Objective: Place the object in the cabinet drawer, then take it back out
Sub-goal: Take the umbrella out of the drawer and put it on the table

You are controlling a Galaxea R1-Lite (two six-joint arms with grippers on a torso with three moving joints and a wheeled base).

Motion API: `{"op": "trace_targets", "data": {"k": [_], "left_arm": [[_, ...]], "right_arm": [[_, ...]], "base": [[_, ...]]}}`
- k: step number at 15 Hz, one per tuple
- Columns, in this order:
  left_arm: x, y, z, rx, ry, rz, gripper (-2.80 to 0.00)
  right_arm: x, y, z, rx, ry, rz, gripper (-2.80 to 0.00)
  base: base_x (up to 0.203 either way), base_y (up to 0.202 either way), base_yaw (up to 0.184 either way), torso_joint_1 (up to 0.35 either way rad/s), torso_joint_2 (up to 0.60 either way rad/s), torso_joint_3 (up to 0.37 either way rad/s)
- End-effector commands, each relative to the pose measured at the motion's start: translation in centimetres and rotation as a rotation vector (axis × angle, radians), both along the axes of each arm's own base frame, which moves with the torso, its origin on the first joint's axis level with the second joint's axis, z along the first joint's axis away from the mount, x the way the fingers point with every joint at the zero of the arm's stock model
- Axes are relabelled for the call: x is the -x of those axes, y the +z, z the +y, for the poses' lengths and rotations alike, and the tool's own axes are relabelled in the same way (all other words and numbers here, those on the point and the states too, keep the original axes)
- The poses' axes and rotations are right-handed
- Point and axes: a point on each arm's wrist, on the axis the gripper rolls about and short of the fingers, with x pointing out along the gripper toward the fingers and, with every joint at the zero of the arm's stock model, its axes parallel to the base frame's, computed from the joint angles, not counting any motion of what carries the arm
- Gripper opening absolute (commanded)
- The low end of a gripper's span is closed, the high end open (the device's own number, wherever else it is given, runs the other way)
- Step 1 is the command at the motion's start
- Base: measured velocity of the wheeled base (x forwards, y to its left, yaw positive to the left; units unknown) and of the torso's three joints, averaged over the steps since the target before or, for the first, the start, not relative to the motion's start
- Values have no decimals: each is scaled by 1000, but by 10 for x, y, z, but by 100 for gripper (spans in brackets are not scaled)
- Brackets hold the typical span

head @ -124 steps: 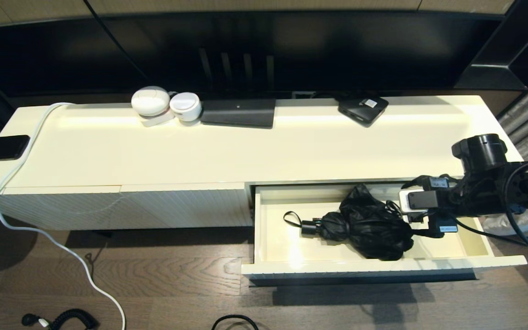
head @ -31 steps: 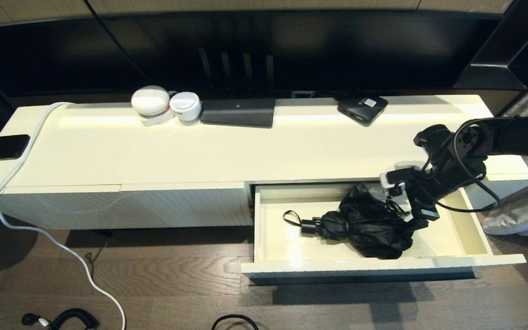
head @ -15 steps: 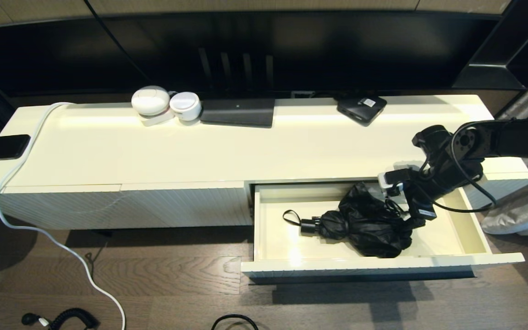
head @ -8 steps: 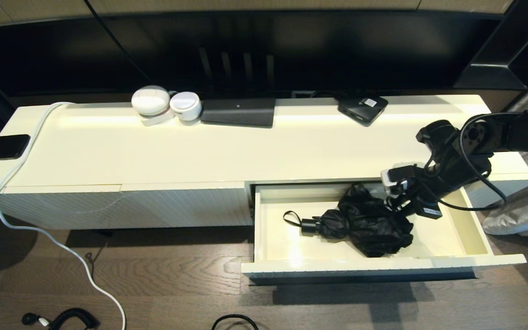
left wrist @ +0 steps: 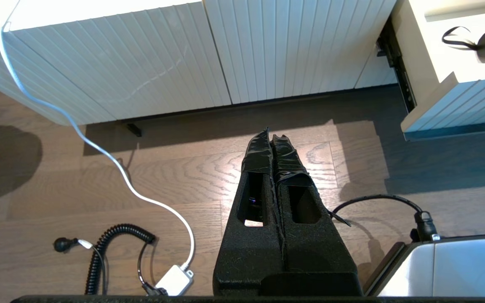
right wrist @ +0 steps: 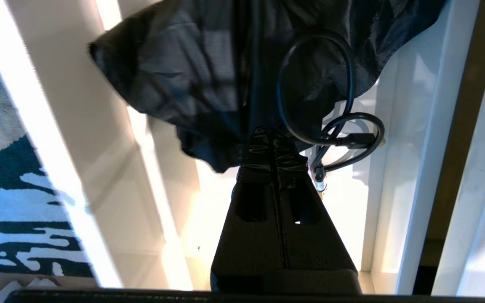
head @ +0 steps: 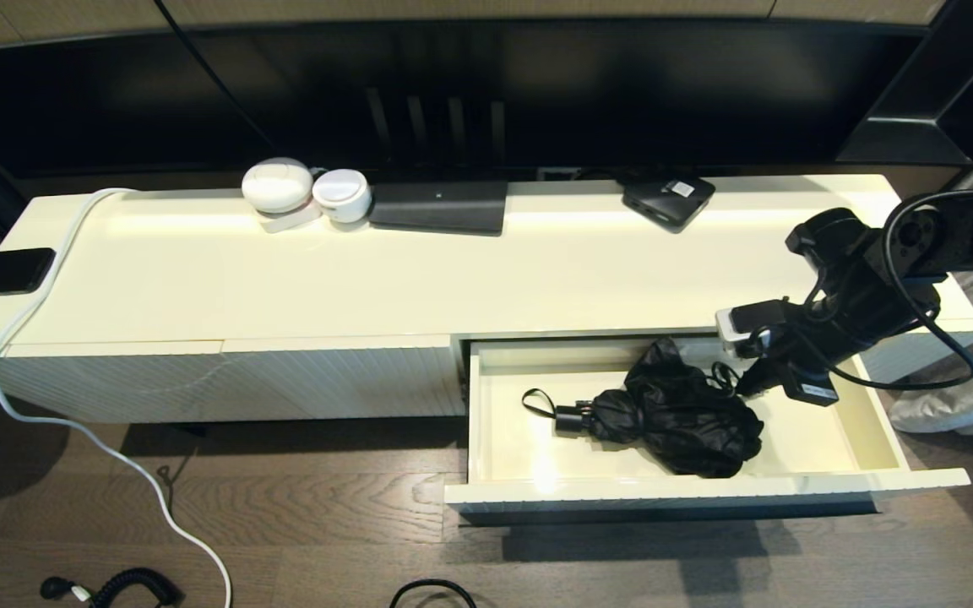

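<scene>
The cabinet drawer (head: 871, 426) stands pulled out at the cabinet's right end, its cream inside showing. A black folded umbrella (head: 681, 414) lies in it, handle and wrist strap (head: 537, 402) pointing left. My right gripper (head: 747, 390) hangs shut over the drawer's right half, its tips at the umbrella's right edge beside a looped black cable (right wrist: 345, 126). In the right wrist view the closed fingertips (right wrist: 263, 145) meet the edge of the umbrella fabric (right wrist: 209, 75); nothing shows between them. My left gripper (left wrist: 271, 136) is shut and parked low over the wooden floor, left of the drawer front (left wrist: 457, 101).
On the cabinet top sit two white round devices (head: 279, 187), a flat black box (head: 438, 207) and a small black box (head: 668, 201). A phone (head: 1, 272) overhangs the left end. A white cable (head: 30, 321) runs down to the floor, where a coiled black cord (left wrist: 112, 240) lies.
My right gripper has closed at the umbrella's right end. The umbrella stays lying in the drawer.
</scene>
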Motion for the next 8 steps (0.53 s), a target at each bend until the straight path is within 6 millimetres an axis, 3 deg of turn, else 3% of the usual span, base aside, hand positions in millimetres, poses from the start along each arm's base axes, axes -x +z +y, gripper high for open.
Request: {"op": "trace_targets", "data": {"k": [1,8], "left_arm": [[0,0,0,-1,0,-1,-280],[0,0,0,-1,-1,1,-280]], "right_arm": [[12,9,0,1,9,-12,-280],[50,23,3,-2,21,-9,-280]], "base": [[0,0,0,0,0,0],[0,0,0,0,0,0]]}}
